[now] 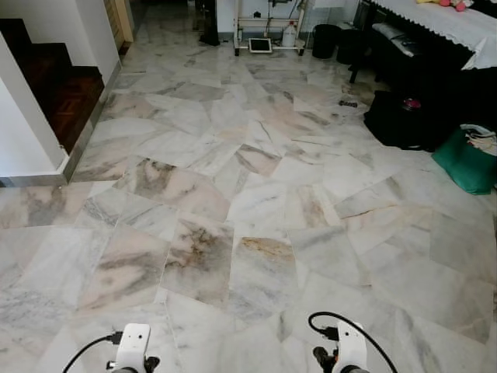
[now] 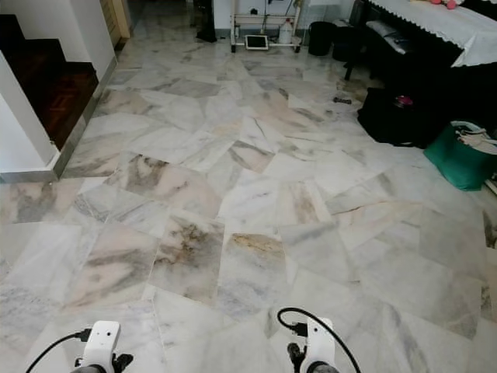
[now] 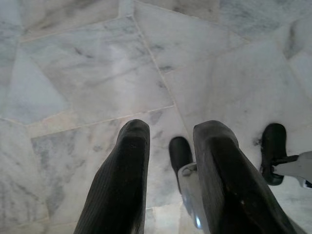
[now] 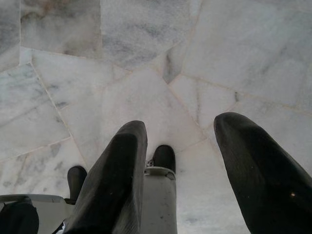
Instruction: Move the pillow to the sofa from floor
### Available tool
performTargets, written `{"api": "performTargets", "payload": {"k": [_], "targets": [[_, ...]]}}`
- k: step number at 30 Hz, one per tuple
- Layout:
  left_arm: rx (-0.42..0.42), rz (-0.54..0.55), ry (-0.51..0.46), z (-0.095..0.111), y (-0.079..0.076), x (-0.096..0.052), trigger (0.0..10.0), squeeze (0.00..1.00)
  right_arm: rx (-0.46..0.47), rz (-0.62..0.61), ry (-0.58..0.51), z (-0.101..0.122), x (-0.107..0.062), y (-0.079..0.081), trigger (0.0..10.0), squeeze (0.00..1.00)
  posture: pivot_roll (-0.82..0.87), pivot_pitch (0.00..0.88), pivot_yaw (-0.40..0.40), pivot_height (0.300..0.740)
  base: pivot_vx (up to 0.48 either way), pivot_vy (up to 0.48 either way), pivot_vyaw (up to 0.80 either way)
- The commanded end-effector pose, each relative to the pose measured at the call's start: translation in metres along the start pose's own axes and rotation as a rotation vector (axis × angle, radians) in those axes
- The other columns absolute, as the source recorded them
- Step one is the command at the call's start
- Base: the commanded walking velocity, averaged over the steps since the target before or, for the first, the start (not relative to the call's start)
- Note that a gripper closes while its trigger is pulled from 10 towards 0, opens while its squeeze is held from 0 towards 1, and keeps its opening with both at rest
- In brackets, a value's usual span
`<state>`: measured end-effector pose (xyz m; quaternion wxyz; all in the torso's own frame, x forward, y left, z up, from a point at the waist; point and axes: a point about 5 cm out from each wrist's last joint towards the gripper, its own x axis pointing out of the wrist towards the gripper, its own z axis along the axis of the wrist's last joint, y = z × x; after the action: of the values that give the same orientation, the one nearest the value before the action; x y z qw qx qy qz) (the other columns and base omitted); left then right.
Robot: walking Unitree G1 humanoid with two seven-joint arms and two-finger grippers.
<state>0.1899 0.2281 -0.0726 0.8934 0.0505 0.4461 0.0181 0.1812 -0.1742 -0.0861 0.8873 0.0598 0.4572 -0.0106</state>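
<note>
I look down on a marble floor (image 1: 248, 194) of pale irregular slabs. My left arm (image 1: 132, 346) and right arm (image 1: 349, 342) hang low at the bottom edge of the head views. In the left wrist view my left gripper (image 3: 173, 129) points down at the floor, open, with nothing between its fingers (image 3: 129, 165). My right gripper (image 4: 183, 124) also hangs over bare marble, open wider, its fingers (image 4: 119, 165) holding nothing. My black feet (image 3: 180, 153) show below the grippers.
A dark wooden staircase (image 1: 54, 85) and a white wall (image 1: 23, 132) stand at the left. At the right are a black bag (image 1: 400, 116), a green basket (image 1: 466, 159) and a table with a white cloth (image 1: 443, 19). A white rack (image 1: 268, 31) stands at the far end.
</note>
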Motion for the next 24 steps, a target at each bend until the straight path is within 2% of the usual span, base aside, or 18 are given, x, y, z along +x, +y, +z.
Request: {"api": "performTargets", "payload": {"k": [1, 8, 13, 15, 17, 21, 24], "targets": [[-0.005, 0.006, 0.010, -0.003, 0.003, -0.001, 10.0, 0.00, -0.013, -0.005, 0.009, 0.001, 0.000, -0.003, 10.0, 0.00, 0.00, 0.000, -0.036, 0.740, 0.000, 0.000, 0.00], [-0.004, 0.006, 0.013, -0.003, 0.004, -0.001, 10.0, 0.00, -0.009, -0.015, 0.024, -0.009, -0.003, -0.011, 10.0, 0.00, -0.02, 0.000, -0.014, 0.740, 0.000, 0.000, 0.00], [0.032, -0.007, 0.020, -0.006, 0.003, -0.002, 10.0, 0.00, -0.014, -0.022, 0.046, -0.023, -0.007, -0.012, 10.0, 0.00, -0.04, 0.000, -0.011, 0.740, 0.000, 0.000, 0.00], [0.037, -0.010, 0.020, -0.007, 0.003, -0.002, 10.0, 0.00, -0.025, -0.019, 0.048, -0.025, -0.007, -0.011, 10.0, 0.00, -0.04, 0.000, -0.013, 0.740, 0.000, -0.322, 0.00], [0.034, -0.014, 0.022, -0.007, 0.001, -0.002, 10.0, 0.00, -0.033, -0.012, 0.051, -0.031, -0.008, -0.003, 10.0, 0.00, -0.05, 0.000, -0.012, 0.740, 0.000, -0.388, 0.30], [0.041, -0.024, 0.022, -0.007, -0.003, -0.001, 10.0, 0.00, -0.025, -0.018, 0.055, -0.033, -0.008, -0.001, 10.0, 0.00, -0.05, 0.000, -0.015, 0.740, 0.000, -0.387, 0.55], [0.040, -0.027, 0.021, -0.007, -0.005, -0.001, 10.0, 0.00, -0.003, -0.019, 0.054, -0.034, -0.008, -0.001, 10.0, 0.00, -0.05, 0.000, -0.017, 0.740, 0.000, -0.384, 0.00]]}}
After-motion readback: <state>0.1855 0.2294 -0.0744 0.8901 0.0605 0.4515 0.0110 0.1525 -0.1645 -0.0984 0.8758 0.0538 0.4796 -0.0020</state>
